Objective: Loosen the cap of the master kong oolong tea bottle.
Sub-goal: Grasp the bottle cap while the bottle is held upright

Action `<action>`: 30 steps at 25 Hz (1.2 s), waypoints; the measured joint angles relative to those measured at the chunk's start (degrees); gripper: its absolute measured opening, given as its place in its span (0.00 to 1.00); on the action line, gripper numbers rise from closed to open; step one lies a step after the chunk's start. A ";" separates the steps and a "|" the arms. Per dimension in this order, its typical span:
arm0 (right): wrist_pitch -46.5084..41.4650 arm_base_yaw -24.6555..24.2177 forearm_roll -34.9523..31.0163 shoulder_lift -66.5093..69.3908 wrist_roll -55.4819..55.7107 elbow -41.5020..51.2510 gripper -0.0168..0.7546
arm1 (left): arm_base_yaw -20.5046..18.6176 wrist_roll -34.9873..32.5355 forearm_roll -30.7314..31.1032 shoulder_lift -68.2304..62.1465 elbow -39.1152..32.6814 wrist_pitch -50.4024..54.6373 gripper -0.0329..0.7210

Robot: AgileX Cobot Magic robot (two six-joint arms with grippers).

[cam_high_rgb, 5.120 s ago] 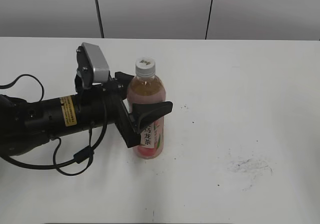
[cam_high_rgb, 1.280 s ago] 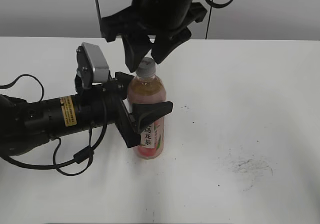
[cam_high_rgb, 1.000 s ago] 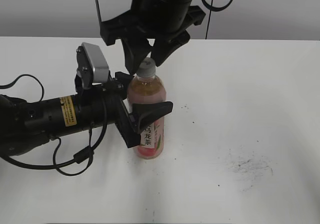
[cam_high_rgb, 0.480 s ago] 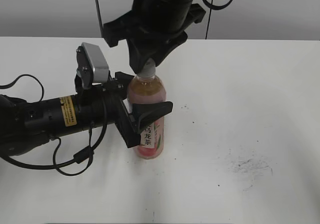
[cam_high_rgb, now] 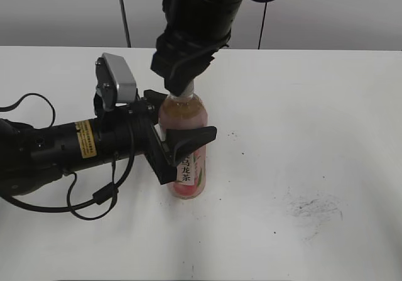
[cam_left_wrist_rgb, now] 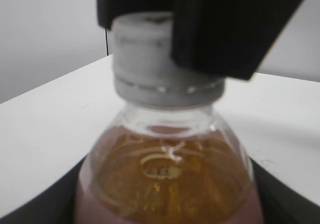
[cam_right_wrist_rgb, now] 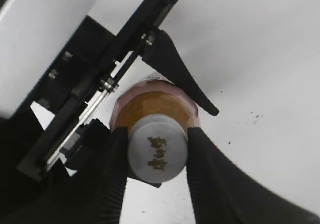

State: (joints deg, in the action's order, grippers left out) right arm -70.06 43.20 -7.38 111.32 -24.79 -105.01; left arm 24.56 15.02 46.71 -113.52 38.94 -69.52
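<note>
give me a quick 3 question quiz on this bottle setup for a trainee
1. True or false: the left gripper holds the bottle by its body.
2. What does the right gripper clamp? A) the label B) the cap C) nothing
3. Fill in: the bottle stands ____ on the table.

Key
1. True. Its fingers sit on either side of the bottle's middle.
2. B. In the right wrist view its fingers press both sides of the cap.
3. upright
</note>
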 joint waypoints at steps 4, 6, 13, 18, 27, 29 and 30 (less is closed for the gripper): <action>0.00 0.00 -0.05 -0.05 -15.76 0.00 0.38 | 0.00 0.00 0.00 0.00 0.00 0.00 0.64; 0.00 0.00 -0.05 -0.05 -24.81 0.00 0.38 | 0.00 0.00 0.00 0.00 0.00 0.00 0.64; 0.05 0.00 0.06 -0.09 -46.44 0.00 0.38 | 0.00 0.00 -0.07 0.00 0.00 0.05 0.64; 0.17 0.00 0.12 -0.09 -58.39 0.00 0.38 | 0.00 0.00 -0.09 0.00 0.00 0.05 0.64; 0.18 0.00 0.07 -0.16 -88.75 -0.31 0.33 | 0.00 0.46 -0.21 0.00 0.08 0.22 0.64; -0.16 0.04 0.18 -0.37 -95.20 -0.38 0.24 | -0.14 0.82 -0.21 0.00 0.08 0.22 0.64; -0.25 0.04 0.24 -0.37 -97.81 -0.38 0.23 | -0.14 0.87 -0.21 0.00 0.08 0.22 0.64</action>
State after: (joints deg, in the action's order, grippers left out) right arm -70.30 43.24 -7.14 110.94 -122.60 -105.39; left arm 24.42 15.89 46.50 -113.52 39.02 -69.31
